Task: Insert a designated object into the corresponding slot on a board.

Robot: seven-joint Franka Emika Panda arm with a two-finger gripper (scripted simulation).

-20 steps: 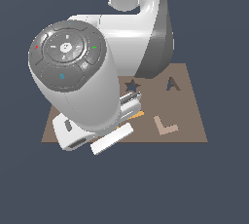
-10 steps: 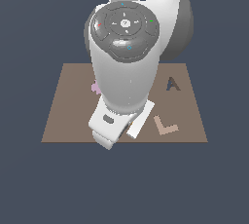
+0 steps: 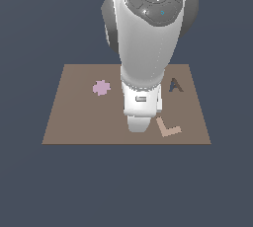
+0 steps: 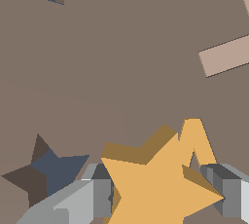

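1. Over the middle of the brown board point(image 3: 74, 117), the white arm is seen standing nearly upright in the exterior view, where half a second ago it leaned toward that view's left; a pink cross-shaped piece point(image 3: 101, 88), then mostly covered by the arm, is now shown in full.
2. In the wrist view, the gripper point(image 4: 160, 194) is seen closed on the orange-yellow star piece point(image 4: 158, 179), with one grey finger point(image 4: 99, 194) pressed to each side of it.
3. The star piece is held just beside the dark navy star-shaped slot point(image 4: 51, 172), above the board rather than seated in it.
4. In the exterior view, the star piece and the slot are both hidden behind the arm.
5. The dark A-shaped cutout point(image 3: 175, 85) and a tan L-shaped piece point(image 3: 168, 126) are left visible on that view's right.
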